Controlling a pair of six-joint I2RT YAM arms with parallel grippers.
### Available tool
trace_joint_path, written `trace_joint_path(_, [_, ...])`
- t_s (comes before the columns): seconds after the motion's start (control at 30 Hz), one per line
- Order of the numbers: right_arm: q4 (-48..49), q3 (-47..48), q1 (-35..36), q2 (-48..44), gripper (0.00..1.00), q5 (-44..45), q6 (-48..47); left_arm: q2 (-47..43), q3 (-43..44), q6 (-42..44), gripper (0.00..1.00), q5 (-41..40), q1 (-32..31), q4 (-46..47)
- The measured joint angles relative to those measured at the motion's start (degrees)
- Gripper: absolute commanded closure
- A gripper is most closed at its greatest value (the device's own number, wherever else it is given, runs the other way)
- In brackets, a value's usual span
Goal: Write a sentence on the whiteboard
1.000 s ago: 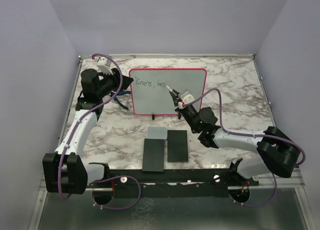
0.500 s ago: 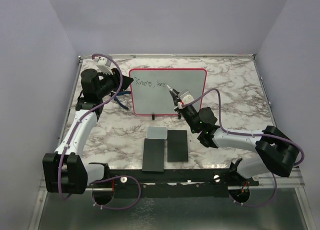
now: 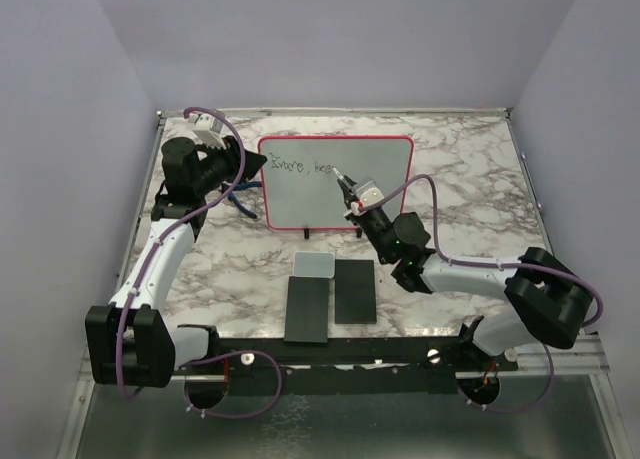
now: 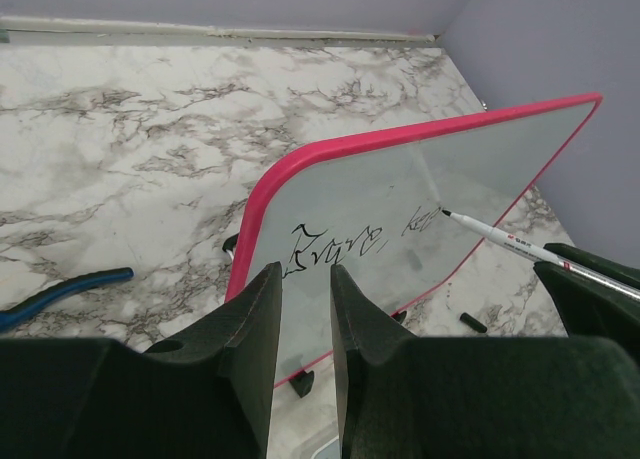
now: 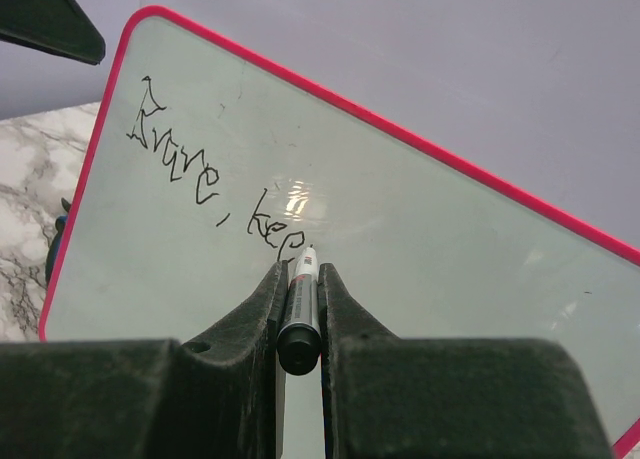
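At the far middle of the marble table (image 3: 470,159), the whiteboard (image 3: 380,194) stands upright on its black feet (image 3: 305,232), with the sentence (image 3: 303,167) begun along its upper left. The right arm's jaws pinch a white marker (image 5: 299,304), its tip against the board just after the last written letters. The left arm's jaws, a narrow gap between them, sit at the board's left rim; whether they grip it cannot be told. Two black slabs (image 3: 305,314) lie nearer the arms.
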Motion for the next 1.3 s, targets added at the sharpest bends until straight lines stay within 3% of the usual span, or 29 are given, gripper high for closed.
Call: trace_joint_path(1.3, [-0.2,-2.5,0.0,0.5,0.99,0.7,2.3,0.0,0.0,0.0,0.73,0.0,0.0,0.0])
